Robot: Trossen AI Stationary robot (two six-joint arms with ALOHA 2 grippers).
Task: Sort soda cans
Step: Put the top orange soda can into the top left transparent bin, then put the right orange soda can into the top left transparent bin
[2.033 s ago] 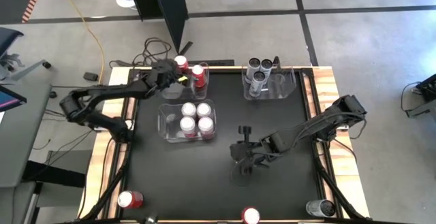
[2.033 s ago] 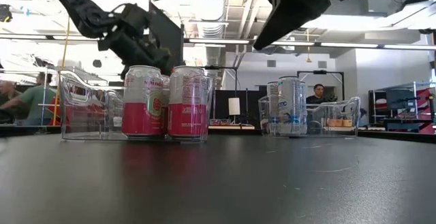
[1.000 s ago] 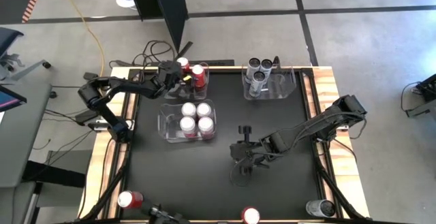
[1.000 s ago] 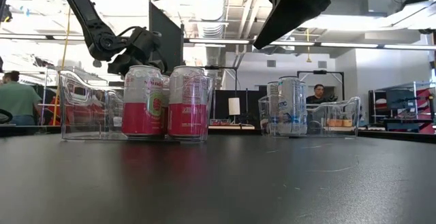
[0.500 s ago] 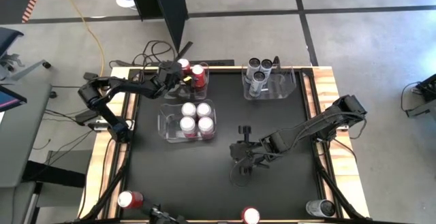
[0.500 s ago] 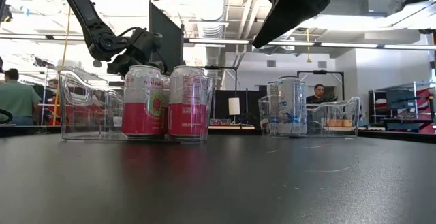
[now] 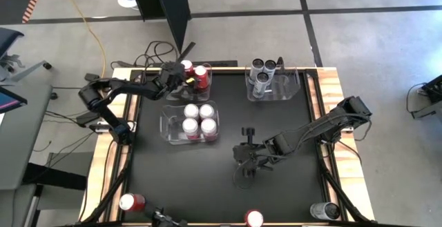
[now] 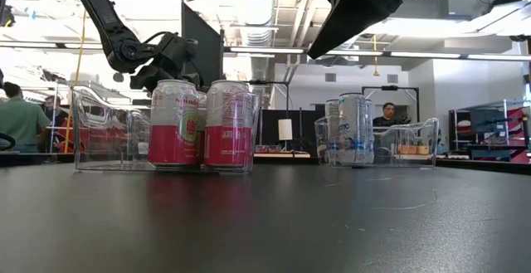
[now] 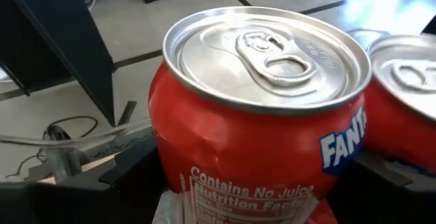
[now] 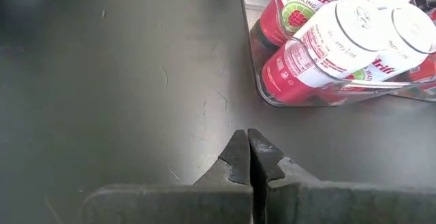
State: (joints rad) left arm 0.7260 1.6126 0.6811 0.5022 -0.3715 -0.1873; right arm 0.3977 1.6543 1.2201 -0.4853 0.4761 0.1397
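1. Cans: two red cans [image 7: 193,74] stand in the far-left bin [image 7: 207,82]; four pink-and-white cans [image 7: 199,118] fill the middle bin [image 7: 166,122]; three grey cans [image 7: 262,71] sit in the far-right bin [image 7: 293,89].
2. Unsorted cans lie along the near edge: a red can [image 7: 131,201] at left, a red can [image 7: 254,219] at centre, a grey can [image 7: 323,211] at right.
3. Left gripper [image 7: 174,79] is at the far-left bin. Its fingers [image 9: 126,169] flank the nearer red can [image 9: 262,115] and stand spread; contact cannot be confirmed.
4. Change: over the last second the left fingers widened around that can. Judgement: the can has been released into its bin, so this placement is complete.
5. Compared with two seconds ago, the left arm's elbow has moved inward from the left, while the gripper stays at the bin.
6. Right gripper [image 7: 247,163] hangs over bare table [image 7: 290,192] near the middle, fingers [image 10: 238,156] pressed together, holding nothing; it has not moved.
7. Judgement: three cans remain to be sorted.
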